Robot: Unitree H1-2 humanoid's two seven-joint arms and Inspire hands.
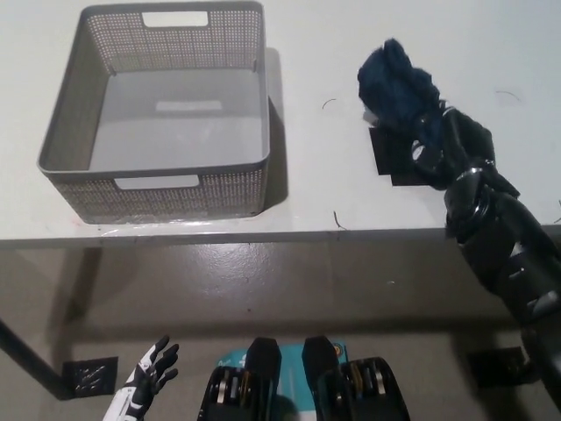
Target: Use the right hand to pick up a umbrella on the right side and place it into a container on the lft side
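The umbrella [396, 83] is a folded dark blue bundle on the right of the white table. My black right hand [445, 145] is closed around its lower end and holds it tilted up, the free end pointing to the far side. The container is a grey perforated basket [61, 118] with handle slots, standing on the left of the table with nothing in it. My white left hand [151, 377] hangs low at the bottom left, below the table, fingers apart.
A black square mark [386, 151] lies on the table beside my right hand. The table's front edge [263, 237] runs across the middle of the picture, with grey floor below it. A black mat piece [88, 375] lies on the floor.
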